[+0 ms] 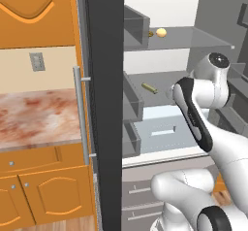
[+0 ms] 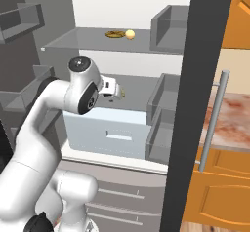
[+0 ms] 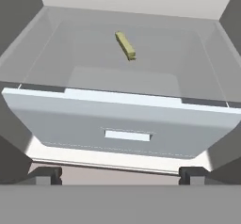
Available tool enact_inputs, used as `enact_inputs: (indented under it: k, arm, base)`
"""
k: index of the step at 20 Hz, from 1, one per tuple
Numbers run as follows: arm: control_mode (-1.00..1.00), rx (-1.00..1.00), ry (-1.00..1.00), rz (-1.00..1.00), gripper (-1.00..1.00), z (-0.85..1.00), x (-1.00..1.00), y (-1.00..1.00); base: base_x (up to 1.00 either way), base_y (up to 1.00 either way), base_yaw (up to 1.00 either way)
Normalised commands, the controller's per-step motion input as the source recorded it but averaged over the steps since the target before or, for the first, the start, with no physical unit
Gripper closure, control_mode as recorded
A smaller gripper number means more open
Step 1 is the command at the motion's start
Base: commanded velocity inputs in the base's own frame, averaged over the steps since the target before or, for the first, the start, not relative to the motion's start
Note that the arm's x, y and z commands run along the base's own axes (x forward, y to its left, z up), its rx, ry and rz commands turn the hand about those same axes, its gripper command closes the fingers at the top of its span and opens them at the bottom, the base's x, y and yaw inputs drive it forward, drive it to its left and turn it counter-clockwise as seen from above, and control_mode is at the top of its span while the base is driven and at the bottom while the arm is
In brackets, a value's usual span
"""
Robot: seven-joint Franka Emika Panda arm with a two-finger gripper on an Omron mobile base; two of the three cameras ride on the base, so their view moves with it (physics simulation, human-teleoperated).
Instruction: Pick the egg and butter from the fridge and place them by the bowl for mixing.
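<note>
Egg (image 1: 162, 32) on upper fridge (image 1: 104, 79) shelf

- White arm (image 2: 44, 124): rises from the base, bends at the elbow, and reaches forward.
- Hand (image 3: 120, 173): empty, with its two dark fingertips (image 3: 44, 175) spread wide apart.

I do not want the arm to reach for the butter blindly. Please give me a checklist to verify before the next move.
1. Fridge door open: ok.
2. Butter in sight, lying on the shelf above the pale drawer: ok.
3. Gripper open and empty: ok.
4. Gripper reaches the butter: not ok, it is short of it.
5. Egg on the upper shelf, away from the path: ok.
6. Bowl located: cannot tell.
</note>
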Motion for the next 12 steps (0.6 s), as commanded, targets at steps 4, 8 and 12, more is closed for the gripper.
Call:
enact_inputs:
  k: [4,8,12]
  arm:
    - [-1.00,0.00,0.00,0.00,-1.00,-0.02,0.31,-0.18]
    - [-1.00,0.00,-0.05,0.01,-1.00,-0.09,0.55,-0.12]
    - [-1.00,0.01,-0.05,0.05,-1.00,-0.18,0.68,-0.04]
  base:
    - [0.00,0.00,0.00]
    - [0.00,0.00,0.00]
    - [0.00,0.00,0.00]
